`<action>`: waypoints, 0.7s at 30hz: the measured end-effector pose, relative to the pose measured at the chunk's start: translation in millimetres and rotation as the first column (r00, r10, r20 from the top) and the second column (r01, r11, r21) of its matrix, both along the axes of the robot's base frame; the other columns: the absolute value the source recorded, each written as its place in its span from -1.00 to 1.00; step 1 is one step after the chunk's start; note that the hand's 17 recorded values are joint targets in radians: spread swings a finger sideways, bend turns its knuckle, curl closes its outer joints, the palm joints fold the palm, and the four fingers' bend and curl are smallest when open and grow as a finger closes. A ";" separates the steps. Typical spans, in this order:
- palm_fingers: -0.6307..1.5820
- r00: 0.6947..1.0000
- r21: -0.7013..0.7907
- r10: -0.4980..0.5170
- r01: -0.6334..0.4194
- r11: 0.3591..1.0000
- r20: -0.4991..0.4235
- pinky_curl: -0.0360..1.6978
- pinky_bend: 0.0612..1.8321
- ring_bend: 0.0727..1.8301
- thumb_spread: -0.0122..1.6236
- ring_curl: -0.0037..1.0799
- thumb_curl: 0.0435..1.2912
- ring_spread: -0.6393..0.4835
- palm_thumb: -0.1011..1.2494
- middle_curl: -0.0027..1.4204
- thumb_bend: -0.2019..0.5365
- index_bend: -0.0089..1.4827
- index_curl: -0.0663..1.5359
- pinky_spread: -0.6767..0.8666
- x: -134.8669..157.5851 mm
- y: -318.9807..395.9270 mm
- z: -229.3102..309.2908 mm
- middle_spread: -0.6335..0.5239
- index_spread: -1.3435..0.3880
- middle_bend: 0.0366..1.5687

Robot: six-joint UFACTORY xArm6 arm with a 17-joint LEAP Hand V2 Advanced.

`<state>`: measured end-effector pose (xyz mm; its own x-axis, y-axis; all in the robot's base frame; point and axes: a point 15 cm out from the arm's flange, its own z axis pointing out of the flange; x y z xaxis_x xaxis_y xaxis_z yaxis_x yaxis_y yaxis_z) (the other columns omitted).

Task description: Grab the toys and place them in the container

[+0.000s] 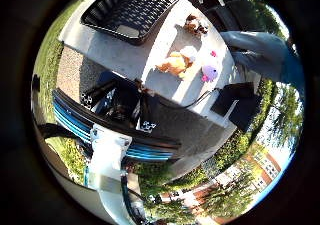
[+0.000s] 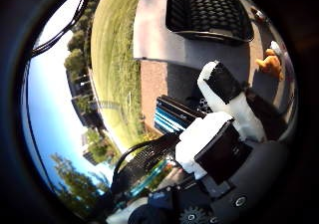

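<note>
Hand (image 2: 227,119) rides high, well above the pale table (image 1: 120,55), with nothing between its fingers; the one white-and-black finger in the thumb-side view reaches out fairly straight, so I take the hand as open and empty, parked up here to survey before a descent. Black basket (image 1: 132,10) sits at one end of the table, open side up, presumably as the container, placed apart from the toys so drops have a clear target. Three plush toys lie loose on the sunlit part: an orange one (image 1: 175,62), a purple-and-pink one (image 1: 211,69) just beside it, and a brown-and-white one (image 1: 196,25) nearer the basket. None is in the basket yet. Toys lie apart, which probably leaves room for fingers around each.
</note>
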<state>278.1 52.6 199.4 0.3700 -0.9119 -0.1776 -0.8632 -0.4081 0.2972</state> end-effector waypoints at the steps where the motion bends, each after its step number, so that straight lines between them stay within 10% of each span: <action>1: -0.16 1.000 -0.016 0.006 -0.006 1.000 0.002 -0.71 -0.69 -0.69 0.63 -0.35 -0.48 0.60 0.23 -0.52 -0.50 -0.75 -0.53 0.40 -2.4 -6.0 4.9 0.15 0.38 -0.81; 21: -0.18 0.910 -0.109 -0.366 0.391 0.914 0.195 -0.69 -0.54 -0.66 0.59 -0.34 -0.48 0.60 0.17 -0.52 -0.53 -0.81 -0.57 0.41 89.4 -266.2 76.5 0.11 0.37 -0.81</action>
<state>367.5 -213.7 276.0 0.0044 -1.0000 -0.0020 -0.9861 -0.0047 0.1662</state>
